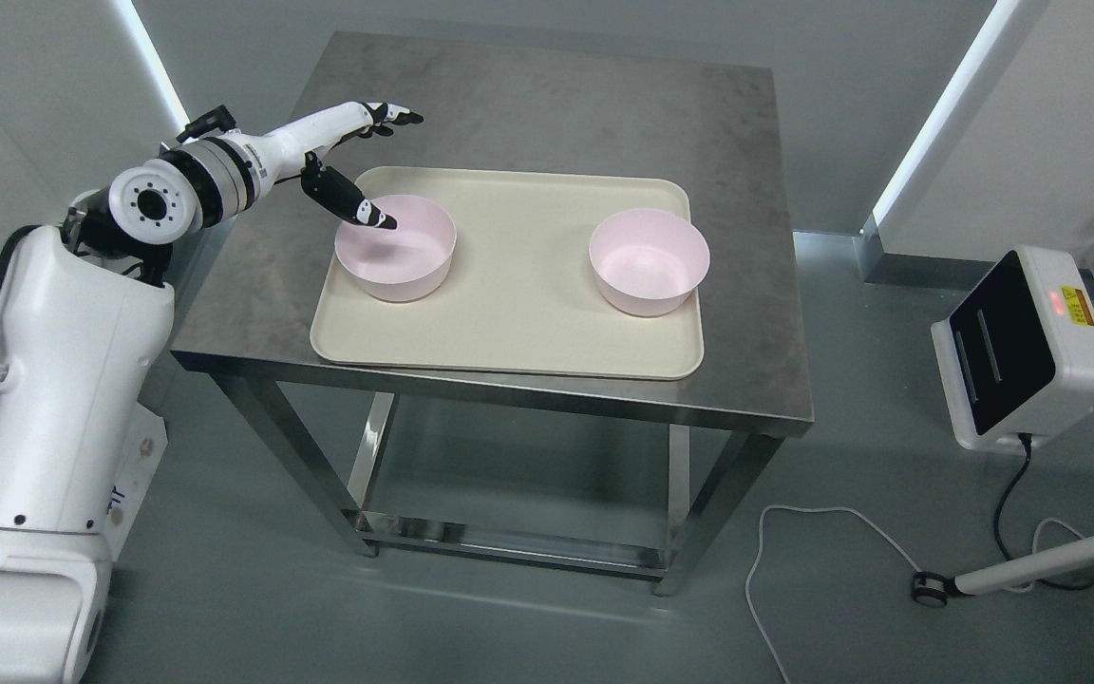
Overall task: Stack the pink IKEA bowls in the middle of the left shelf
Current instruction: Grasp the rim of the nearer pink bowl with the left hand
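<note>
Two pink bowls stand apart on a cream tray (509, 332) on the grey metal table. The left bowl (405, 256) is near the tray's left end, the right bowl (651, 266) near its right end. My left hand (371, 161) reaches in from the left and hovers over the left bowl's far-left rim. Its fingers (395, 114) stretch straight out beyond the rim, and the black thumb (357, 204) points down into the bowl's opening. The hand is open and holds nothing. My right arm does not show.
The table (547, 104) has bare surface behind the tray and steel legs with a low crossbar. A white device (1022, 347) with a black screen stands on the floor at right, with cables (832, 532) and a wheeled stand leg nearby.
</note>
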